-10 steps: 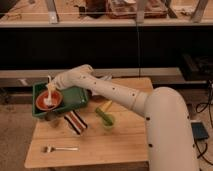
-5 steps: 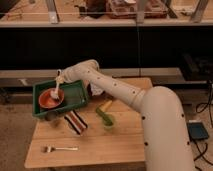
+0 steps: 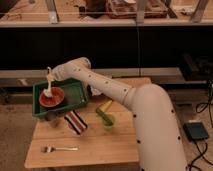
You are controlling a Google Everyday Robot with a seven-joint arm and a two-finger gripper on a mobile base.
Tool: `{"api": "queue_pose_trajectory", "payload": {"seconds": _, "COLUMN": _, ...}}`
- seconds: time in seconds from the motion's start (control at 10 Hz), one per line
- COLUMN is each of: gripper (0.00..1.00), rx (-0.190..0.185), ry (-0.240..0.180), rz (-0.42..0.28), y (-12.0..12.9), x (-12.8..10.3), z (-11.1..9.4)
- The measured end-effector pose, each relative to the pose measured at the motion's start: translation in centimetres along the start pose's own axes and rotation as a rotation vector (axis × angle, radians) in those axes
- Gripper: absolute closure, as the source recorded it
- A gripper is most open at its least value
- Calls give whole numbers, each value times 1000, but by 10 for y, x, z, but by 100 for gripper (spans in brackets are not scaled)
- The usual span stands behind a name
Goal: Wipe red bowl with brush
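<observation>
The red bowl sits in the left part of a green tray on the wooden table. The cream-white brush stands nearly upright with its head down in the bowl. My gripper is just above the bowl's far rim and holds the top of the brush handle. My white arm reaches in from the lower right across the tray.
A light green cup with a yellow-green utensil stands right of the tray. A striped cloth lies at the tray's front edge. A metal fork lies near the table's front left. A dark shelf runs behind the table.
The gripper with the brush has shifted left over the bowl, and the brush now stands more upright.
</observation>
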Motion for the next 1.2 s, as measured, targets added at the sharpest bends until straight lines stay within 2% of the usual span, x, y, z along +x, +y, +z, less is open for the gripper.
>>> {"api": "queue_pose_trajectory", "payload": {"seconds": 0.1, "gripper": 100, "rx": 11, "ry": -1, "rz": -8, "y": -6, "x": -1, "z": 0}}
{"api": "queue_pose_trajectory", "payload": {"seconds": 0.3, "gripper": 100, "rx": 56, "ry": -6, "rz": -36, "y": -34, "x": -4, "z": 3}}
{"api": "queue_pose_trajectory", "payload": {"seconds": 0.6, "gripper": 100, "rx": 84, "ry": -31, "rz": -48, "y": -45, "x": -27, "z": -9}}
{"api": "queue_pose_trajectory", "payload": {"seconds": 0.8, "gripper": 100, "rx": 68, "ry": -43, "rz": -36, "y": -32, "x": -38, "z": -19}}
{"api": "queue_pose_trajectory", "payload": {"seconds": 0.9, "gripper": 100, "rx": 46, "ry": -50, "rz": -20, "y": -16, "x": -43, "z": -24}}
{"api": "queue_pose_trajectory", "payload": {"seconds": 1.2, "gripper": 100, "rx": 10, "ry": -51, "rz": 29, "y": 18, "x": -39, "z": -33}}
